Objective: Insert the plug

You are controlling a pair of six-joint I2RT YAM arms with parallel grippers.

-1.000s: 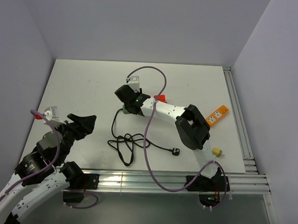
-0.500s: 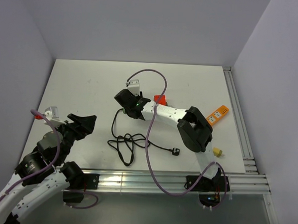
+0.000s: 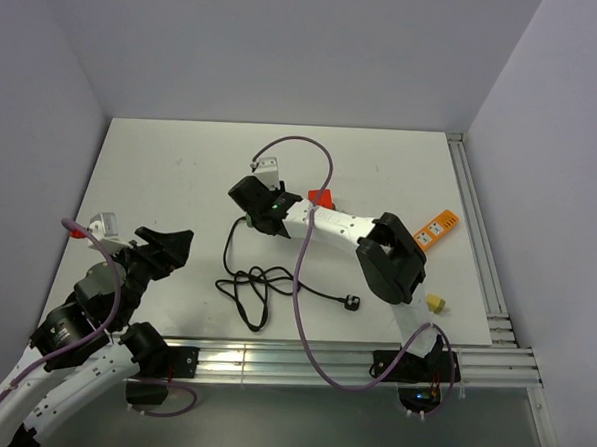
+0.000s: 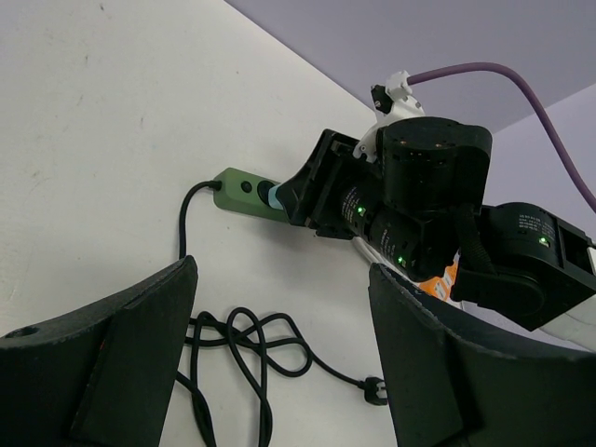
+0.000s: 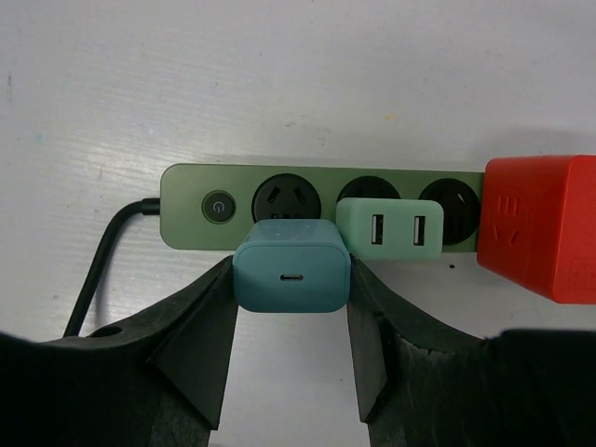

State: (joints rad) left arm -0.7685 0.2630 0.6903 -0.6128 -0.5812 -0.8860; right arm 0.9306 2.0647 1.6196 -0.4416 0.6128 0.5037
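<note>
Fingers of the right gripper are clamped on the blue plug, one black pad on each of its sides. The plug hangs over the green power strip, at 6 o'clock from the first socket in the wrist view. That socket's holes show just past the plug's top edge. Whether the pins have entered it cannot be told. A round switch sits at 9 o'clock from that socket. At 3 o'clock from the blue plug, a mint adapter with two ports sits over the second socket, its side right against the plug. A red block covers the strip's 3 o'clock end. A black cord leaves the 9 o'clock end.

From above, the right gripper is near the middle of the table, reaching in from the 4 o'clock corner. The red block lies at 3 o'clock from it. The cord runs toward 6 o'clock into a loose coil and ends in a black plug lying flat. An orange strip lies near the 3 o'clock edge, and a small yellow block lies at 6 o'clock from it.

The left gripper hovers at the table's 8 o'clock side, fingers wide apart and holding nothing, well apart from the strip. Its wrist view looks between the two fingers at the power strip, where a sliver of the blue plug shows between the strip and the right gripper's black body.
</note>
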